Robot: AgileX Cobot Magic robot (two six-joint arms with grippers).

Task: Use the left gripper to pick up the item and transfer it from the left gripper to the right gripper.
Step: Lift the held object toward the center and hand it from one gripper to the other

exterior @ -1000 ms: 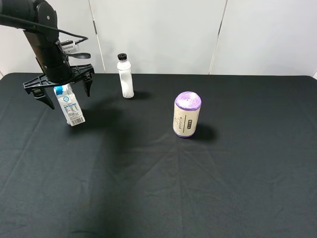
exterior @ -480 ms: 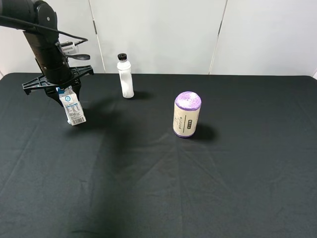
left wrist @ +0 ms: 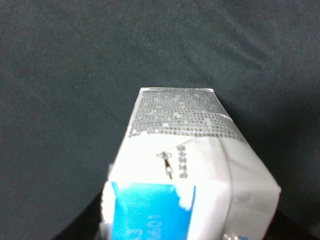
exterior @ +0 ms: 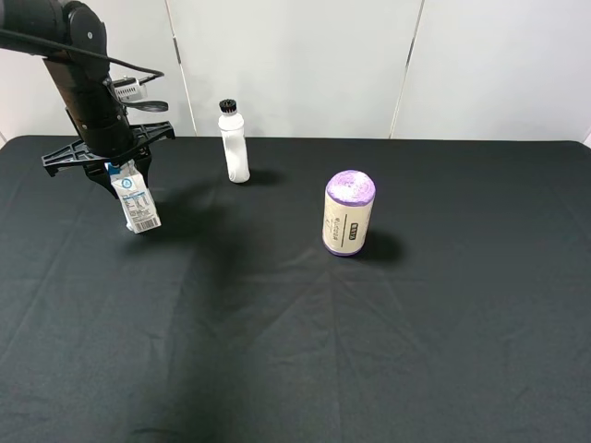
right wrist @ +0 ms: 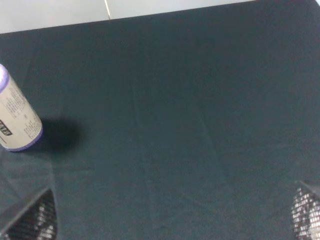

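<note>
The left gripper (exterior: 117, 164) is clamped on the gable top of the item (exterior: 136, 198), at the far left of the black table (exterior: 295, 351). The carton's long axis is held near upright but tilted, top uppermost and base swung lower toward the white bottle (exterior: 236, 148). Whether the base touches the cloth cannot be told. A barcode is seen low on one side; the small print cannot be read. A second ago the prongs were spread. The right gripper (right wrist: 170, 220) is spread wide.
</note>
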